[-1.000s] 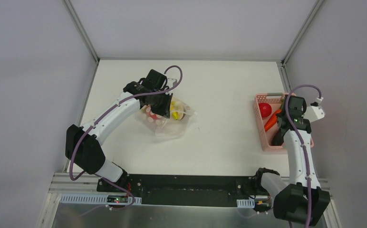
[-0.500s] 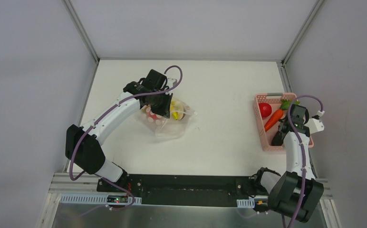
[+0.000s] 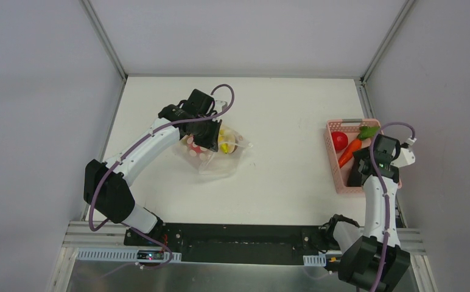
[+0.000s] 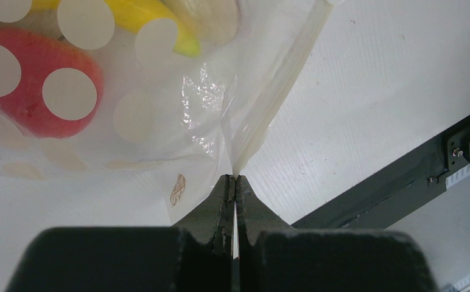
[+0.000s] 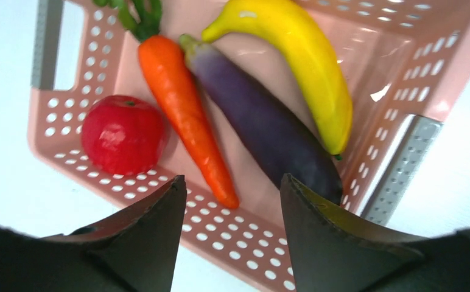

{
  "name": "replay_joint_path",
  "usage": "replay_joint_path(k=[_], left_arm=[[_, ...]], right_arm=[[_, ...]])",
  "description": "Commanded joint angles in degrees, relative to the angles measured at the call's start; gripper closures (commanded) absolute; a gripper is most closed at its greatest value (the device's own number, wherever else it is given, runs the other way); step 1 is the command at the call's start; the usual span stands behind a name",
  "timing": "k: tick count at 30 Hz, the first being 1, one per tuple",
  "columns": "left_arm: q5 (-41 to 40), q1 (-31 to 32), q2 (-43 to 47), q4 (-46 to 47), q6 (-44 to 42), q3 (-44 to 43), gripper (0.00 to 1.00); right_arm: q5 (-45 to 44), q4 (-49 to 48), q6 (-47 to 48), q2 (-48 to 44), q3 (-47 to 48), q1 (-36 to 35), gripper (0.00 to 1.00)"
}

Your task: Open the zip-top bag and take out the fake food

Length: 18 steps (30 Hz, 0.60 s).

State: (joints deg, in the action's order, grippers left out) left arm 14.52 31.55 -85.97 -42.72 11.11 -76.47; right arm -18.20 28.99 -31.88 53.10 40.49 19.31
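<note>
Left arm [image 3: 153, 143] reaches from the near left to just left of the table's centre. The left gripper [image 4: 233, 179] has its jaws pressed together on a thin fold of the zip-top bag [image 4: 208, 121], right at the end of the zip strip [image 4: 284, 79]; likely an anchor grip, so the mouth stays put while the other arm pulls items out. Right arm [image 3: 378, 201] is bent up at the right edge. The right gripper [image 5: 232, 188] hangs over the middle of the pink basket [image 5: 56, 140] with its jaws wide apart and nothing between them, which reads as a drop-off spot, well apart from the bag. Basket sits at the right side of the table and holds part of the fake food lying flat: a banana [image 5: 305, 67], an eggplant [image 5: 263, 128] touching it, a carrot [image 5: 184, 115] beside that, and a red round piece [image 5: 123, 134] at the left end. Bag lies left of centre, [image 3: 217, 159] in the top view, under and just near of the left gripper [image 3: 211, 137]. It is not empty: a red piece [image 4: 31, 85], a yellow piece [image 4: 141, 18] and a pale piece [image 4: 208, 15] show through the dotted film. Cannot tell from these views how far the zip is open. Judgement: task partly done, three or so items left to take out. Room: plain grey walls [image 3: 238, 30] with aluminium frame posts [image 3: 105, 39]. Surface: a matte white table [image 3: 281, 109] with light scuffs, and a black base rail [image 3: 245, 243] along its near edge.
</note>
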Motion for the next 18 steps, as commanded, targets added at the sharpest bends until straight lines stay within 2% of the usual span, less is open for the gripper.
replay_joint_path(k=[1, 4, 10, 15, 18], left_arm=[[0.4, 0.5, 0.6, -0.3, -0.5, -1.8, 1.0], [0.6, 0.7, 0.1, -0.3, -0.4, -1.8, 1.0], [0.7, 1.1, -0.6, -0.4, -0.5, -2.0, 1.0], [0.3, 1.3, -0.6, -0.4, -0.8, -1.9, 1.0], [0.1, 1.3, -0.6, -0.6, -0.9, -2.1, 1.0]], right_arm=[[7.8, -0.3, 3.4, -2.1, 3.7, -1.6, 0.39], [8.2, -0.7, 4.8, -3.3, 4.7, -7.3, 0.39], [5.2, -5.6, 5.5, -6.1, 4.4, -27.6, 0.38], [1.4, -14.3, 6.6, -4.3, 2.2, -44.7, 0.38], [-1.6, -22.6, 10.3, -1.2, 0.3, -55.2, 0.38]])
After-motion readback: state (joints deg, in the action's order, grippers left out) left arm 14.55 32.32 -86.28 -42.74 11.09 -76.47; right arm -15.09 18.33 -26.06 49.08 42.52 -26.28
